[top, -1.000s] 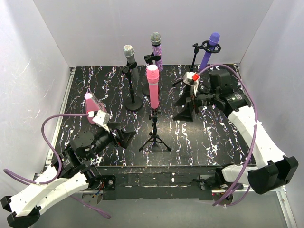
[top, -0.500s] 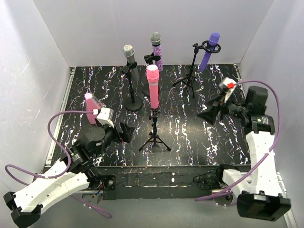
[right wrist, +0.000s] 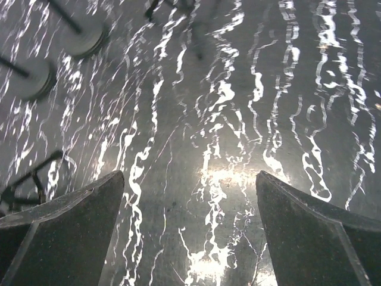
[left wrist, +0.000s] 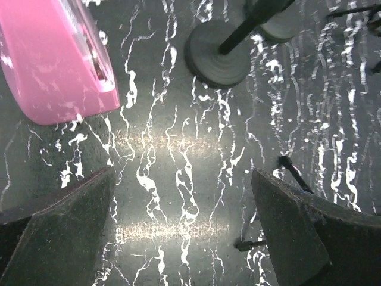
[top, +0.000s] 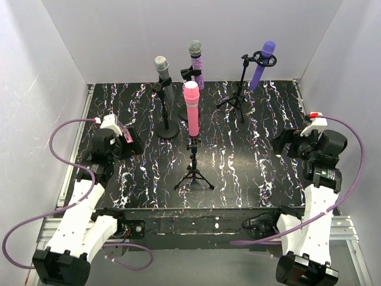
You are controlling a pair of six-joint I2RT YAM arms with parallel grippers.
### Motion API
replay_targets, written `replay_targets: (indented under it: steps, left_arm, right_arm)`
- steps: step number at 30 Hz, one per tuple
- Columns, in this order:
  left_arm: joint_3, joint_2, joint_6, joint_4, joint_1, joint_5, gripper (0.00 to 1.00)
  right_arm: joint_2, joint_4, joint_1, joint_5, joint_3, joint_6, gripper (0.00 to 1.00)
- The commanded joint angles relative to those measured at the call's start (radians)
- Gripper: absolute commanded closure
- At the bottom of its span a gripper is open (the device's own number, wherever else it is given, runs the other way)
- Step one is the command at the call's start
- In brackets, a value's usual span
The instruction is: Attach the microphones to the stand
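Our left gripper [left wrist: 181, 173] and right gripper [right wrist: 189, 174] hang wide open and empty over the surface [top: 238, 173], and with the purple microphone [top: 262, 64], pink microphone [top: 191, 110], silver microphone [top: 164, 74] and glittery microphone [top: 196, 62] all on stands [top: 193, 170], we judge nothing remains but steering clear of the pink wedge [left wrist: 53, 65] and walls [top: 36, 89].

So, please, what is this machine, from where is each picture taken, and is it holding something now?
It is two white robot arms at a black marbled table. One picture looks down from above; the other two come from a camera on each wrist. The left pincer and the right pincer are both open and hold nothing. On black stands sit a silver-grey microphone, a glittery pink-purple microphone, a plain pink microphone and a plain purple microphone. A pink wedge-shaped object lies near the left pincer.
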Motion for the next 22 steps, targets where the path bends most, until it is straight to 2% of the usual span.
replay_targets:
  steps: [1, 3, 8, 14, 22]
  left_arm:
    - [0.111, -0.122, 0.092, -0.072, 0.005, 0.029, 0.02]
    - [0.133, -0.151, 0.096, -0.107, 0.006, 0.029, 0.02]
    - [0.14, -0.2, 0.075, -0.129, 0.005, 0.031, 0.02]
    - [0.145, -0.204, 0.089, -0.114, 0.005, 0.038, 0.02]
    - [0.15, -0.191, 0.085, -0.074, 0.006, 0.071, 0.02]
  right_arm:
    - [-0.039, 0.097, -0.011, 0.211, 0.009, 0.205, 0.02]
    - [-0.035, 0.068, -0.011, 0.253, 0.042, 0.224, 0.02]
    - [-0.027, 0.007, -0.009, 0.222, 0.126, 0.228, 0.02]
    - [-0.018, 0.005, -0.014, 0.101, 0.131, 0.207, 0.02]
    - [-0.013, 0.024, -0.017, 0.113, 0.123, 0.207, 0.02]
